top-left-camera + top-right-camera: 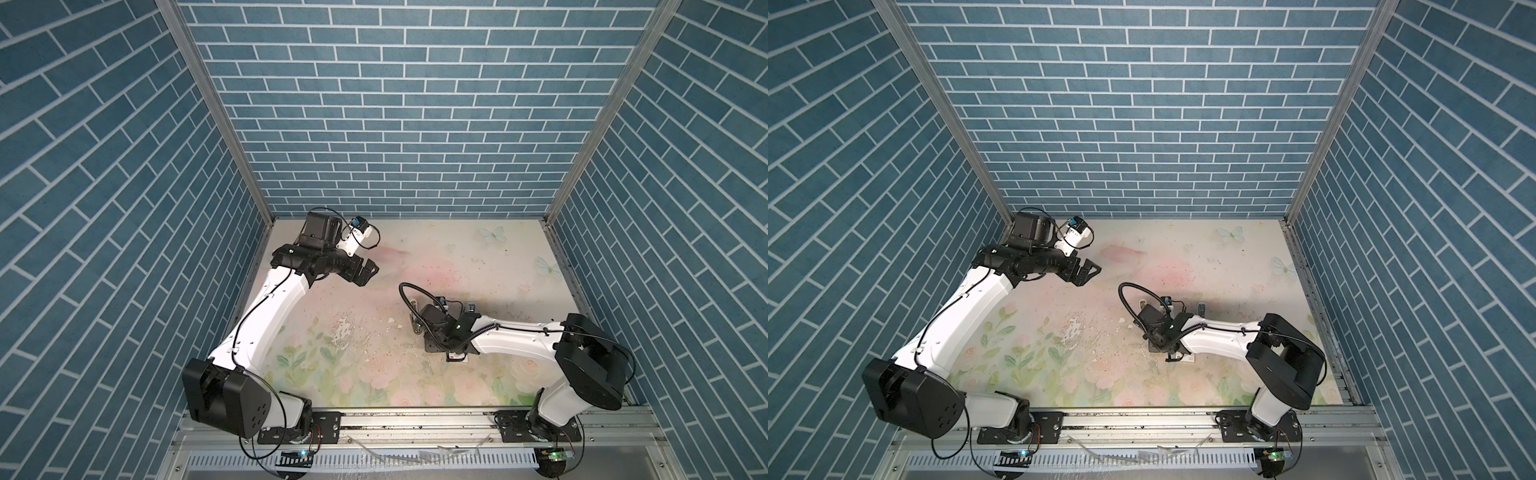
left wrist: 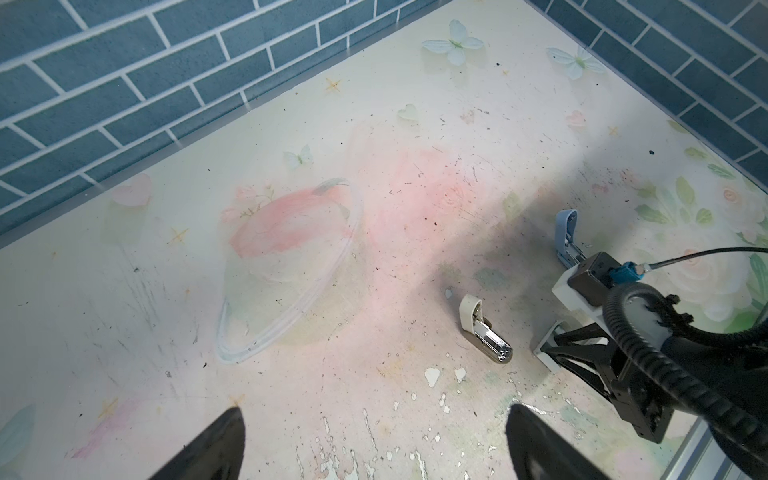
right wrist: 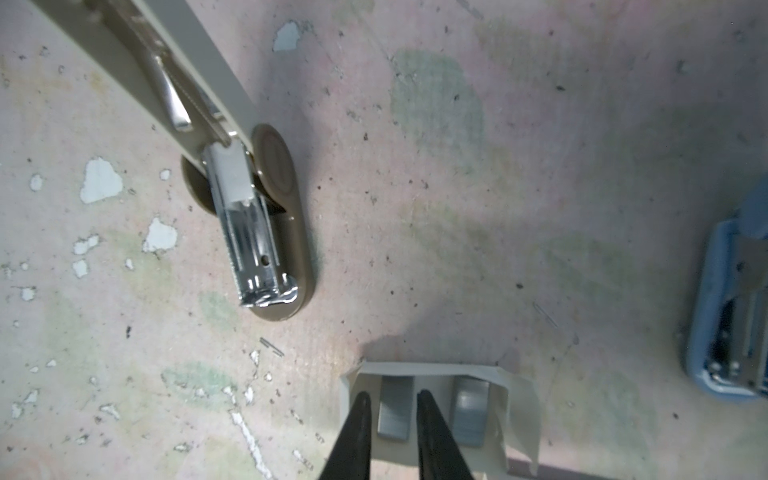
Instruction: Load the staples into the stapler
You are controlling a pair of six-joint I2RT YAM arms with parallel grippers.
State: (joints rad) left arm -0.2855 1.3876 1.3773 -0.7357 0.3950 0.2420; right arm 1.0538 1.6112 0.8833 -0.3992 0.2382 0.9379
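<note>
Black fingers [image 3: 361, 419] of the right gripper [image 3: 392, 395] fill the near edge of the right wrist view, dipped into a small cream cardboard tray [image 3: 519, 399]. Two grey strips of staples [image 3: 395, 411] lie side by side in that tray. The fingers stand narrowed on either side of one strip, just beside its long edges; whether they actually squeeze it cannot be told. The second strip lies beside them, untouched.

Near the tray sits a beige stapler [image 3: 266, 232], flipped open, with its lid raised and its shiny metal channel exposed and facing up. A blue stapler [image 3: 723, 324] rests on the other side of the tray, farther from it. The left wrist view shows its lid standing up too.

In both top views the tray with the staples sits on the right half of the flowered table [image 1: 478, 257], mostly hidden under the right arm's wrist. The left gripper [image 1: 368, 272] hangs above the far left part of the table, well apart from the staplers and the tray. Its fingers are spread wide and hold nothing.
</note>
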